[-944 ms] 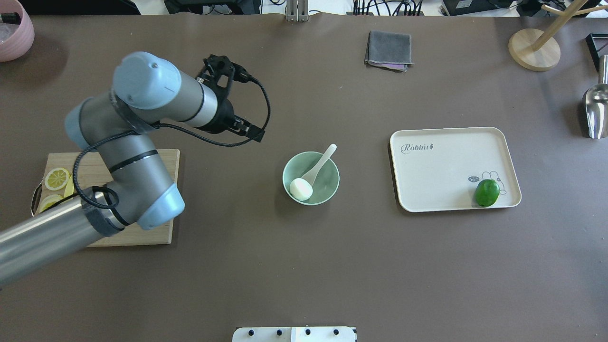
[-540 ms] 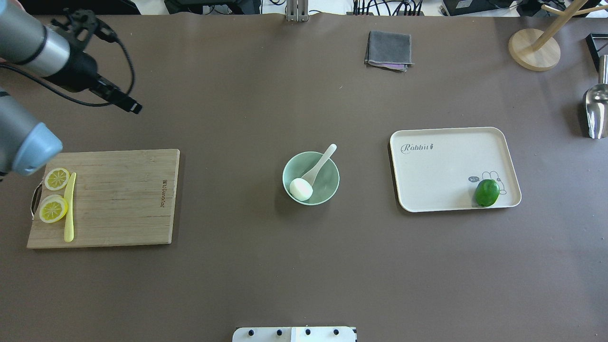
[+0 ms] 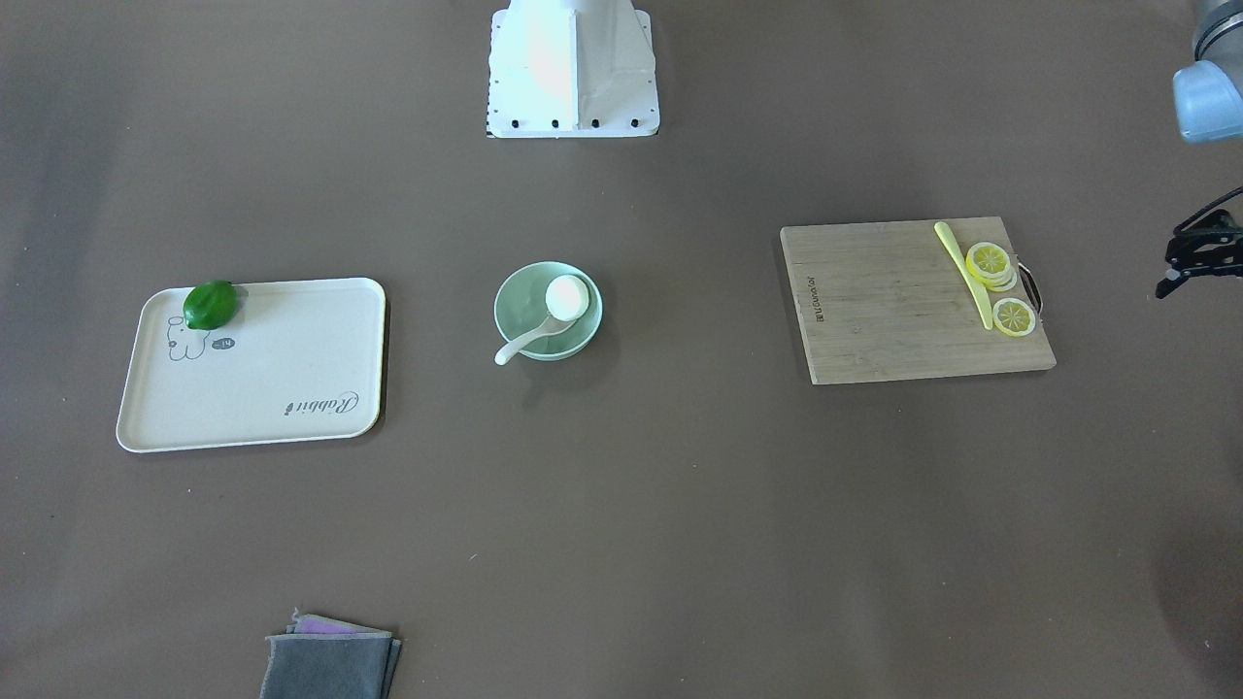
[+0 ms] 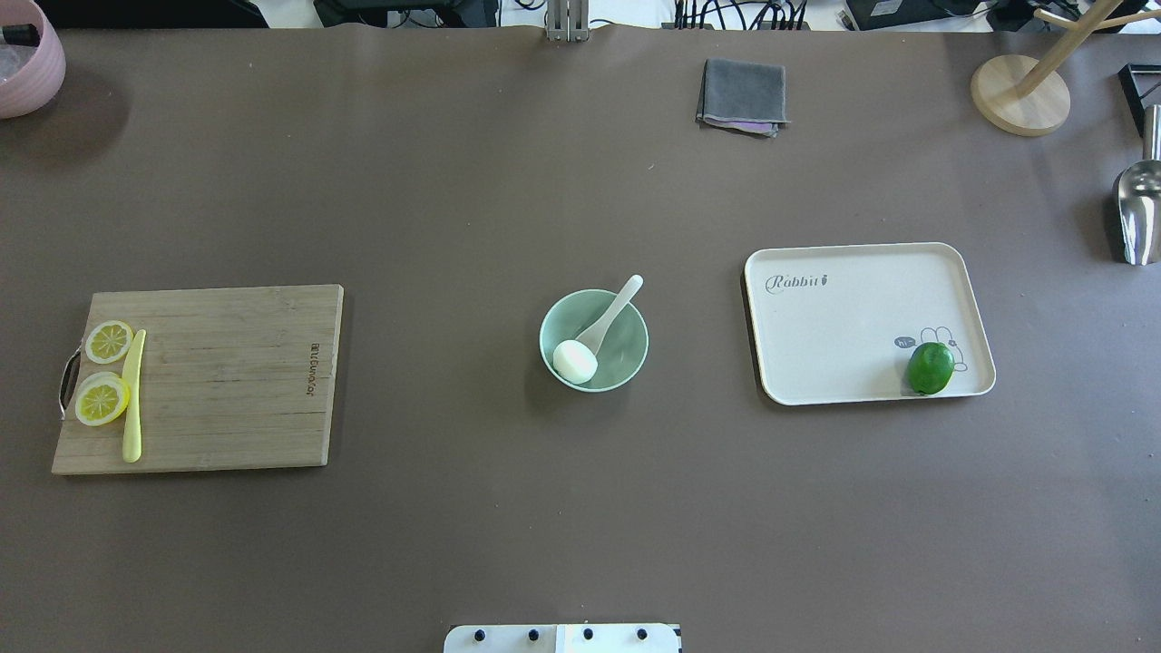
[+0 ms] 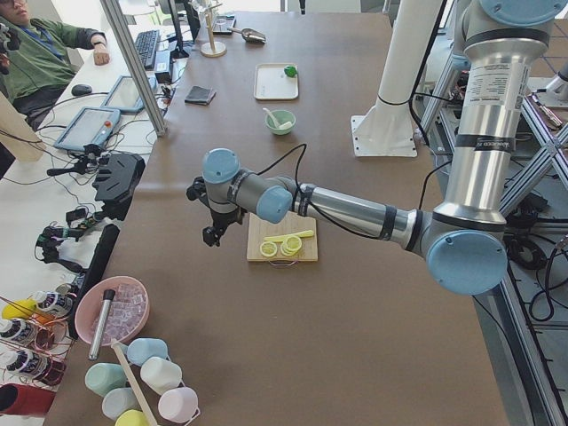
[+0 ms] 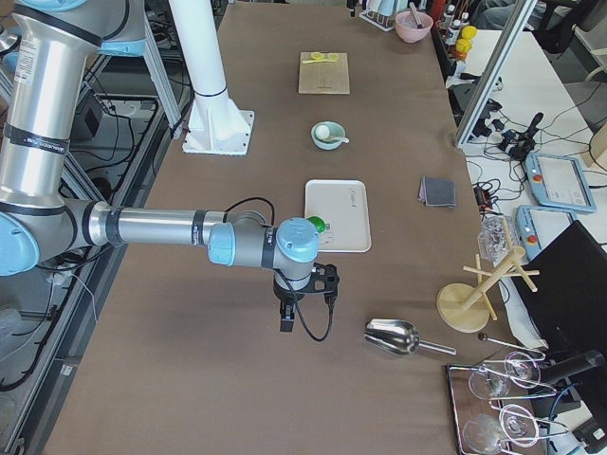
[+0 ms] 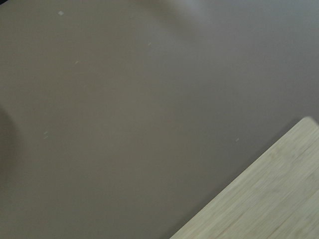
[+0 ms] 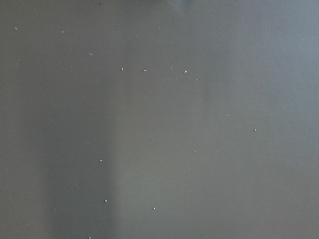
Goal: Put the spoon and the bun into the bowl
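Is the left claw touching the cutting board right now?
Apart. The front-facing view shows bare table between the left claw and the cutting board; in the overhead view, no claw is near the board.

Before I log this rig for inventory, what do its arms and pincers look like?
The left arm and right arm are silver tubes with pale blue joint caps. The left pincer and right pincer are black, each trailing a black cable.

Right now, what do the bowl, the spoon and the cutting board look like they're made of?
The bowl looks like mint-green ceramic or melamine, smooth with a soft sheen; I can't tell which. The spoon looks like white ceramic or plastic, thick and opaque. The cutting board looks like bamboo or wood, matte, with visible grain strips.
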Motion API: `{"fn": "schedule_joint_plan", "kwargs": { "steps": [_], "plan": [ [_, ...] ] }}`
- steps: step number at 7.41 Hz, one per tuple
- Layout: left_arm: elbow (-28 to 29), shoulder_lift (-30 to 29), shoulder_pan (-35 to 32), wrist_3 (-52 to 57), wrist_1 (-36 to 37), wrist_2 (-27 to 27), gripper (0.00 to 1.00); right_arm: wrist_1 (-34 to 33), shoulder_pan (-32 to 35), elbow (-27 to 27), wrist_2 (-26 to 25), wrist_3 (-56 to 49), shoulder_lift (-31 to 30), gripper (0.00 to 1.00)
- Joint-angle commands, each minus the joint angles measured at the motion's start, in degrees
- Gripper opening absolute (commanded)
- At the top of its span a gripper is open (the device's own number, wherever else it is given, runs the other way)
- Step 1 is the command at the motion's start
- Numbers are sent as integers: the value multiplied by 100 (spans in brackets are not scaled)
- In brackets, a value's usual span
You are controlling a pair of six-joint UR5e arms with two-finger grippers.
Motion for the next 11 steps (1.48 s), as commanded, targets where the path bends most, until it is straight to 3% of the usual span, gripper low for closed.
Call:
{"fn": "schedule_joint_plan", "kwargs": {
  "steps": [1, 2, 4, 5, 11],
  "plan": [
    [780, 337, -461, 189, -69, 63, 98, 28, 0, -55, 3, 1, 16, 100],
    [890, 293, -638, 137, -113, 72, 98, 36, 0, -46, 3, 10, 24, 100],
    [499, 22, -937, 206, 1441, 107, 98, 28, 0, -46, 3, 1, 33, 100],
    [148, 99, -982, 146, 1807, 107, 98, 28, 0, -55, 3, 10, 33, 100],
    [-164, 310, -965, 207, 1706, 64, 98, 28, 0, -46, 223, 10, 7, 100]
  ]
}}
